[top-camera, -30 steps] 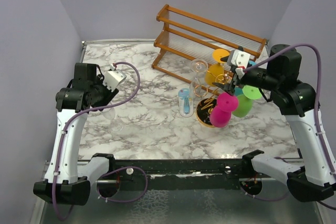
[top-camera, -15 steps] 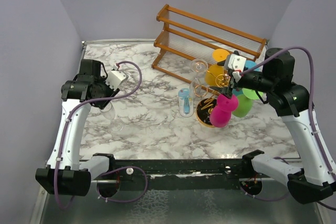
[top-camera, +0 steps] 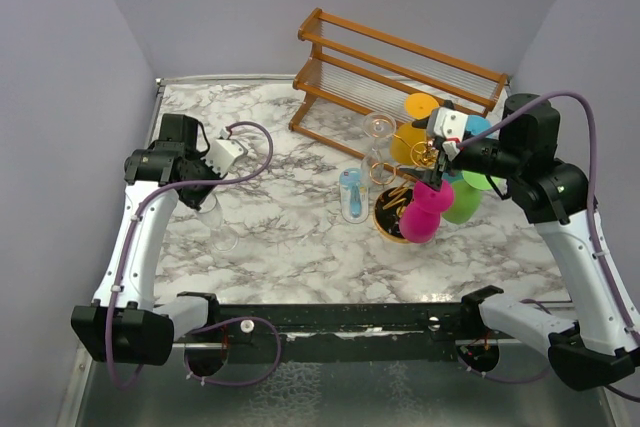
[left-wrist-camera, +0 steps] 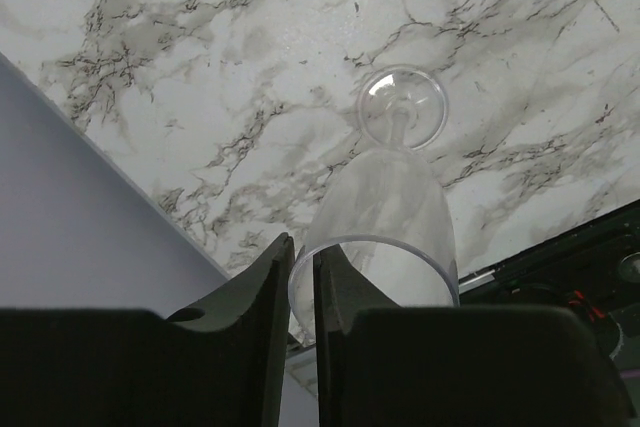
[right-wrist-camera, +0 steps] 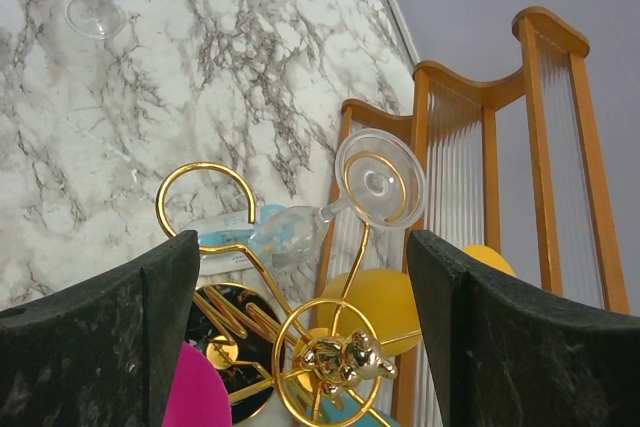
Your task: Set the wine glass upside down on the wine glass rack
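A clear wine glass [left-wrist-camera: 388, 202] stands upright on the marble; from above it shows at the left [top-camera: 214, 221]. My left gripper [left-wrist-camera: 303, 247] [top-camera: 198, 197] is shut on its rim, one finger inside the bowl and one outside. The wine glass rack [right-wrist-camera: 338, 345] [top-camera: 398, 205], gold wire on a round black base, stands right of centre. It carries a clear glass [right-wrist-camera: 378, 179] and pink [top-camera: 425, 210], yellow [top-camera: 408, 139] and green [top-camera: 462, 199] ones. My right gripper [right-wrist-camera: 303, 243] [top-camera: 438, 151] hangs open just above the rack's top, holding nothing.
A brown wooden slatted shelf [top-camera: 402, 69] stands at the back behind the gold rack. A light-blue item in clear packaging lies just left of the rack's base. The purple side wall [left-wrist-camera: 90, 217] runs close to the left gripper. Bare marble [top-camera: 290, 177] lies between the arms.
My left gripper has come down onto the standing glass and narrowed its jaws over the rim. The right gripper has come down slightly above the rack and stays open.
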Available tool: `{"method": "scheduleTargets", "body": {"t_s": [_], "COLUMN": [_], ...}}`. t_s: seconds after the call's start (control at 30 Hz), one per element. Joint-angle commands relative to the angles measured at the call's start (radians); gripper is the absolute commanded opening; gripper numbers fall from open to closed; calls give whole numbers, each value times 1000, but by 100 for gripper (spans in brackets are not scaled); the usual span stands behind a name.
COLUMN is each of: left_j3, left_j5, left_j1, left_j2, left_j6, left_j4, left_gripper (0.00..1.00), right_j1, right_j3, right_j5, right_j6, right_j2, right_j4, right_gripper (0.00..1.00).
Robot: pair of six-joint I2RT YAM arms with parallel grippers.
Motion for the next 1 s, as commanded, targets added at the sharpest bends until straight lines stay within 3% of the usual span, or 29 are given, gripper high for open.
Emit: {"method": "scheduleTargets", "body": {"t_s": [0.0, 0.1, 0.23, 0.5, 0.67, 0.97], "left_j3": [-21, -18, 15, 143, 238, 404], "left_j5": [38, 42, 41, 28, 16, 50], "left_j1": [3, 3, 2, 0, -12, -39], "left_j2": [-5, 2, 13, 31, 52, 81], "left_j6": [28, 34, 35, 36, 28, -27], "left_j4": [-8, -4, -3, -18, -19, 35], "left_gripper": [13, 10, 0, 0, 0, 0], "right_j1": [-3, -3, -3, -4, -3, -3], "right_j3": [-11, -11, -15, -49, -82, -40], "right_j5": [4, 50, 118, 264, 332, 333], "right_j6": [-17, -31, -37, 33, 46, 92], "right_j2": [-12, -18, -27, -50, -69, -72], "right_j4": [30, 32, 39, 96, 132, 133], "right_gripper": [84, 84, 85, 89, 100, 99]}}
